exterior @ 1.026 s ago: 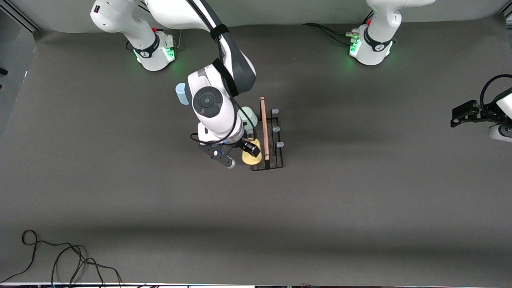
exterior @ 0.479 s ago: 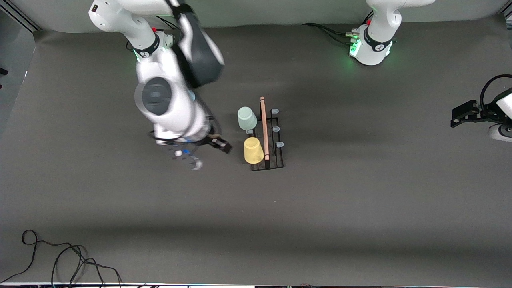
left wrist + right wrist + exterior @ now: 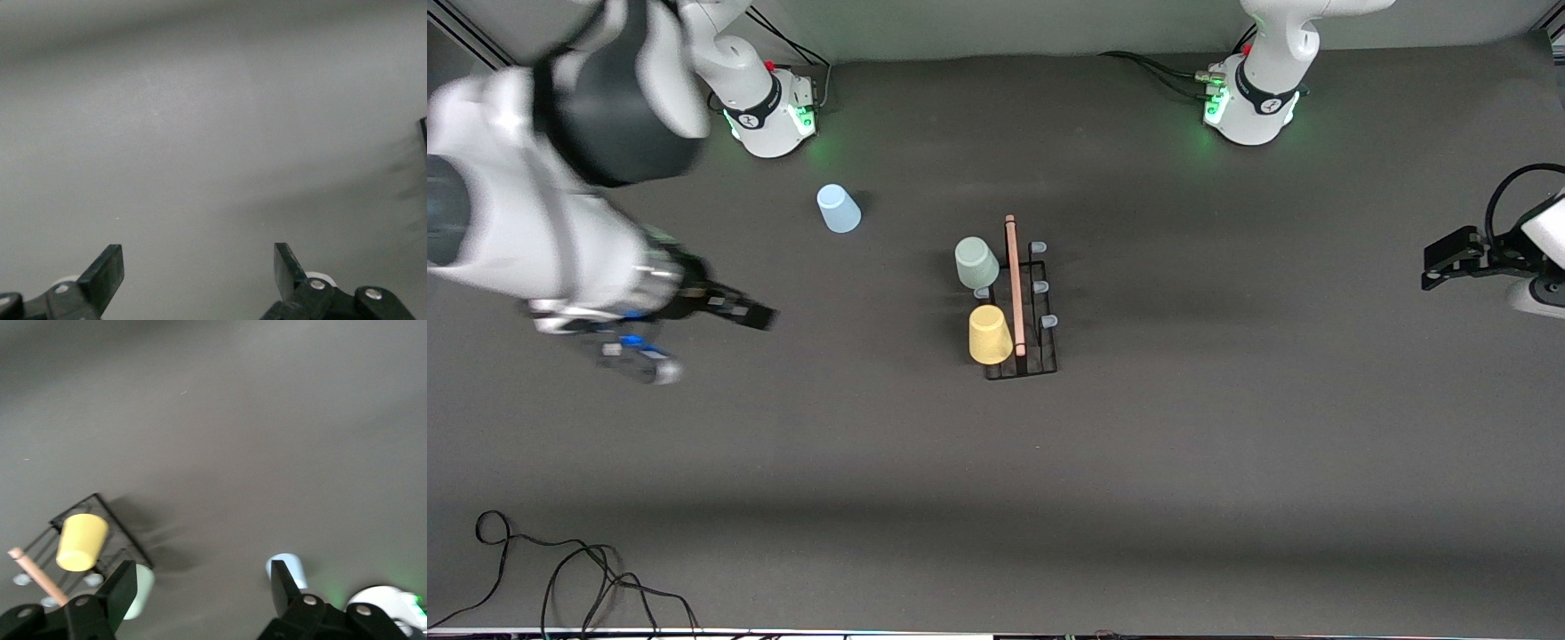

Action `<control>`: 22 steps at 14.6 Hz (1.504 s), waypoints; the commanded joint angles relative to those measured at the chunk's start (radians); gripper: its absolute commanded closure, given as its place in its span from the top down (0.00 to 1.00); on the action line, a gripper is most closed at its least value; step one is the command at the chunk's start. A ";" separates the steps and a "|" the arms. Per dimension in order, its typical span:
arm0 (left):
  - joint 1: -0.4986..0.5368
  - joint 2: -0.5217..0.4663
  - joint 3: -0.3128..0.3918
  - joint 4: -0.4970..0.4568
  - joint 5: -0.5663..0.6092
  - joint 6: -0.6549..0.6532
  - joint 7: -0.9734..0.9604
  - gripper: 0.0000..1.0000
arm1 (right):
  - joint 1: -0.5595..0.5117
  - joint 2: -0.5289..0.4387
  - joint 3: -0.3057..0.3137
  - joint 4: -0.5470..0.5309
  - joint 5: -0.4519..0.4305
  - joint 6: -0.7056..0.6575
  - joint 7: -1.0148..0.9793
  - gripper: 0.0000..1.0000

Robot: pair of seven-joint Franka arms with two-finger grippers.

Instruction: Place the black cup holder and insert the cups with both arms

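The black cup holder (image 3: 1024,370) stands mid-table, its wooden rod handle (image 3: 1014,276) along the middle. A yellow cup (image 3: 990,334) and a grey-green cup (image 3: 975,263) sit upside down on pegs on the side toward the right arm's end. The light blue cup (image 3: 838,209) stands upside down on the table near the right arm's base. My right gripper (image 3: 703,342) hangs open and empty over bare table toward its own end; its wrist view shows the yellow cup (image 3: 81,542), the grey-green cup (image 3: 141,590) and the blue cup (image 3: 288,567). My left gripper (image 3: 1440,262) waits open at its end of the table, with only table between its fingers (image 3: 107,273).
Three bare pale-tipped pegs (image 3: 1040,286) line the holder's side toward the left arm. The arm bases (image 3: 774,111) (image 3: 1249,107) stand along the table's edge farthest from the front camera. Loose black cables (image 3: 560,569) lie at the nearest edge, toward the right arm's end.
My right gripper let go of the yellow cup on its peg and swung away toward the right arm's end of the table, uncovering the blue cup. The left arm barely shifted.
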 commanded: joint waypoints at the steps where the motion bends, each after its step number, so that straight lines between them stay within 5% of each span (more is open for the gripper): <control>1: -0.007 -0.014 -0.010 0.008 -0.008 0.000 -0.057 1.00 | -0.071 -0.052 0.012 0.022 -0.082 -0.044 -0.162 0.90; 4: -0.005 -0.020 -0.009 0.006 -0.029 -0.036 -0.080 1.00 | -0.099 -0.088 0.011 0.011 -0.205 -0.044 -0.343 0.90; 15: 0.005 -0.018 -0.004 0.009 -0.024 -0.043 -0.077 1.00 | -0.229 -0.126 0.018 -0.033 -0.184 -0.029 -0.461 0.90; 17: 0.005 -0.017 -0.004 0.009 -0.024 -0.040 -0.077 1.00 | -0.321 -0.152 0.078 -0.043 -0.159 -0.024 -0.462 0.90; 22: -0.001 -0.018 -0.006 0.009 -0.032 -0.045 -0.082 1.00 | -0.623 -0.186 0.387 -0.041 -0.196 -0.023 -0.467 0.91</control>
